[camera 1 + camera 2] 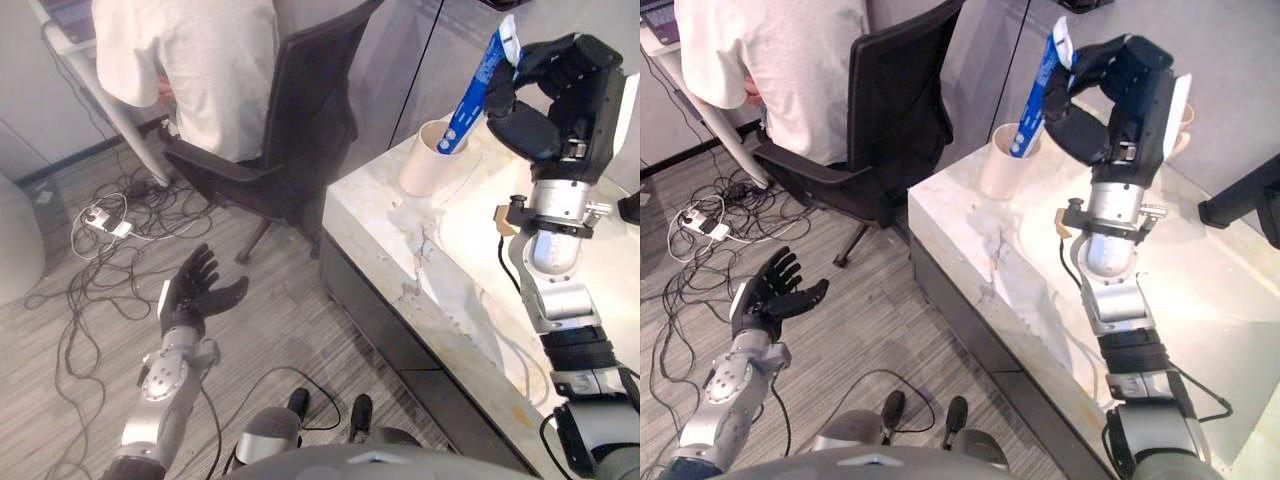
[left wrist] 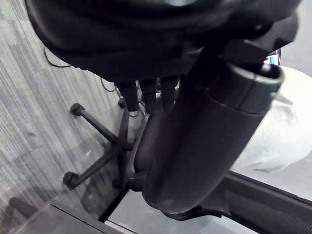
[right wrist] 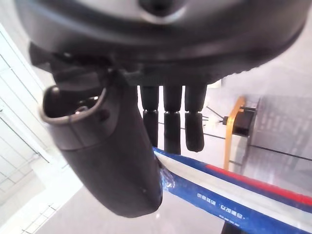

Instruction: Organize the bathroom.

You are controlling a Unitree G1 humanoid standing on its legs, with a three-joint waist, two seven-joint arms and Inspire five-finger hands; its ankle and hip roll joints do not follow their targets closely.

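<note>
A blue and white toothpaste tube (image 1: 478,92) stands tilted with its lower end inside a white cup (image 1: 428,160) at the far corner of the pale stone counter (image 1: 390,235). My right hand (image 1: 560,95) pinches the tube's upper end between thumb and fingers; the tube (image 3: 234,195) shows under the thumb in the right wrist view. The same tube (image 1: 1037,95) and cup (image 1: 1006,162) appear in the right eye view with my right hand (image 1: 1120,95). My left hand (image 1: 195,290) hangs low over the floor, fingers spread, holding nothing.
A person in a white shirt (image 1: 190,60) sits on a black office chair (image 1: 290,130) just left of the counter. Cables and a power strip (image 1: 105,222) lie on the grey wood floor. A sink basin (image 1: 1200,290) lies in the counter to the right.
</note>
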